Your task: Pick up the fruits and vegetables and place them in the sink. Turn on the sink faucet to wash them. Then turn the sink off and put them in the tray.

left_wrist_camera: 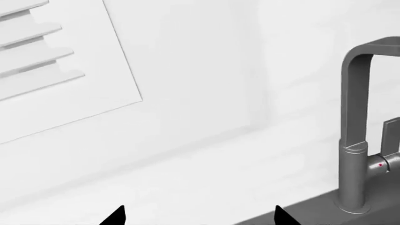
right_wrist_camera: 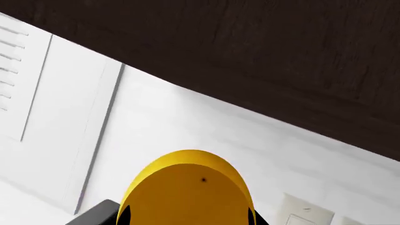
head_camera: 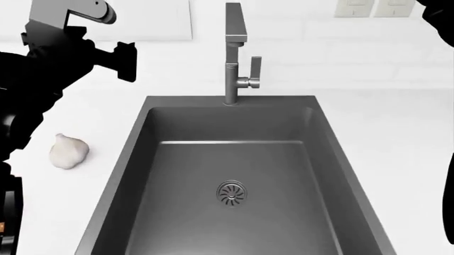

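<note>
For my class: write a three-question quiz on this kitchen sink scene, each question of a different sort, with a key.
1. True or false: the garlic bulb lies inside the sink.
2. What does the right tool hold? A) lemon B) garlic bulb C) nothing
3. Fill in: the round drain grate sits on the sink's ____.

Key:
1. False; it lies on the counter, at the sink's left.
2. A; the yellow lemon fills the right wrist view between the tool's fingers.
3. Floor.
</note>
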### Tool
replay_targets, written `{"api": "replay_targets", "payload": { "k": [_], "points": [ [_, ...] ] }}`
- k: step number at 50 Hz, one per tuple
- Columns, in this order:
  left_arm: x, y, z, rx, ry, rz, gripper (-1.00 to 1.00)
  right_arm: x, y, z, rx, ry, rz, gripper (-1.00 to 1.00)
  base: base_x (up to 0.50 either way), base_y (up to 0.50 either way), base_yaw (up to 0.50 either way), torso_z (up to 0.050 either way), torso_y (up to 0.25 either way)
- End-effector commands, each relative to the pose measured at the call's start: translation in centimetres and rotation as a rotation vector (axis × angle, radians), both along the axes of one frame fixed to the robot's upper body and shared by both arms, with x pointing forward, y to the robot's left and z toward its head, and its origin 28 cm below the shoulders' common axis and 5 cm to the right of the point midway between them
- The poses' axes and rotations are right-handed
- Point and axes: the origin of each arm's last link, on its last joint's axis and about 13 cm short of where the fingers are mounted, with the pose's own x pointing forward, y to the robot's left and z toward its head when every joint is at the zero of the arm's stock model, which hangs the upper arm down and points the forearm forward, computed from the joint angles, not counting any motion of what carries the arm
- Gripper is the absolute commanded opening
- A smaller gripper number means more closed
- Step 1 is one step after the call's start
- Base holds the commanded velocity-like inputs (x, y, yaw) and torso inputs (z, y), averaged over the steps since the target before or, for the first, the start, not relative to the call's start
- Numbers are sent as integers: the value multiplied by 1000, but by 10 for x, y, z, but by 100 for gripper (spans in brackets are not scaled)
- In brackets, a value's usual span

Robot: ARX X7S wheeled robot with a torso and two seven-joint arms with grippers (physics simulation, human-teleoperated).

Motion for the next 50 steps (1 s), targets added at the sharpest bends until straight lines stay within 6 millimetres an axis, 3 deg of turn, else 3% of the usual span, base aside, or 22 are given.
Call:
{"api": "replay_targets", "payload": {
  "k": [1,22,32,41,50],
  "points": [
    [-4,0,-2,2,3,-5,100,29,1,-5,186,285,193,-100,14,3,11,0,0],
    [-12,4,-11,12,35,1,100,20,6,-38,65,527,294,-100,75,2,7,7,0],
    [-13,15,-35,80,222,78,100,7,-4,-15,79,423,280,-100,0,0,2,0,0],
    [-18,39,-56,72,340,182,100,7,-8,-2,111,348,255,-100,0,0,0,0,0],
    [-33,52,-54,79,390,221,100,12,-8,-6,120,349,257,-100,0,0,0,0,0]
  ]
}}
